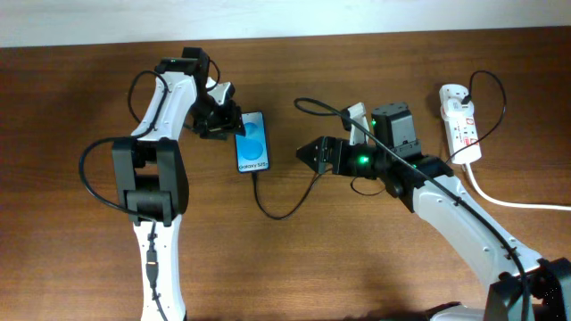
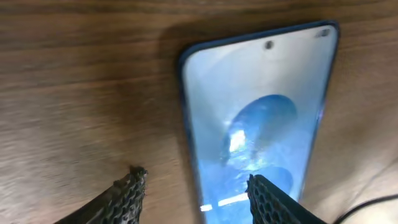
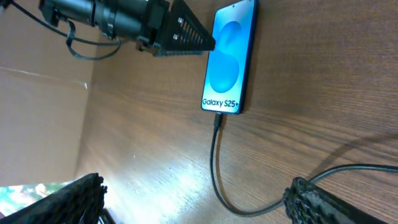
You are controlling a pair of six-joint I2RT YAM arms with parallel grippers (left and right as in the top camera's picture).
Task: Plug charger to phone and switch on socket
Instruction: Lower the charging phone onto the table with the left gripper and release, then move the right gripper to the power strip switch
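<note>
The phone (image 1: 252,143) lies flat on the wooden table with its blue screen lit; it also shows in the left wrist view (image 2: 261,112) and the right wrist view (image 3: 229,59). The thin black charger cable (image 1: 278,214) ends in a plug tip (image 3: 217,118) that sits in the phone's bottom edge. My left gripper (image 1: 227,120) is open and straddles the phone's upper left edge (image 2: 198,186). My right gripper (image 1: 308,153) is open and empty, above the cable loop (image 3: 199,199). The white socket (image 1: 459,120) lies at the far right.
The charger cable loops past my right arm and runs to the socket's top end (image 1: 473,85). The thick white mains cord (image 1: 504,198) leaves the socket toward the right edge. A pale surface (image 3: 37,112) borders the table in the right wrist view.
</note>
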